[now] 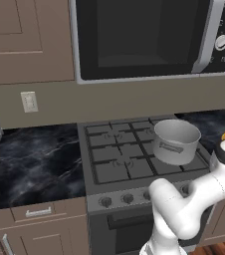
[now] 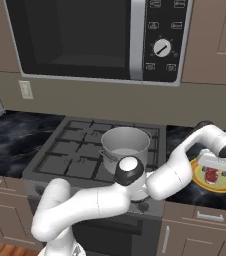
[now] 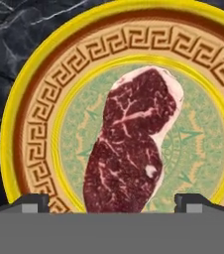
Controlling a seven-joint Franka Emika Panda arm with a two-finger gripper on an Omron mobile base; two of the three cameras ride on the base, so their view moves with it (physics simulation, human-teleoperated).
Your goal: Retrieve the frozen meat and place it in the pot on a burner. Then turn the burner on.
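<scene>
Between wide gripper (image 3: 112, 203) fingertips: meat (image 3: 131, 144).

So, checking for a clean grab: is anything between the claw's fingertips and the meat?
No. In the hand view the open claw hangs straight over the meat on the yellow dish, nothing in between.

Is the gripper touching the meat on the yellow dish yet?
Cannot tell. In the hand view the gripper is open, its fingertips either side of the meat, but depth is unclear.
</scene>
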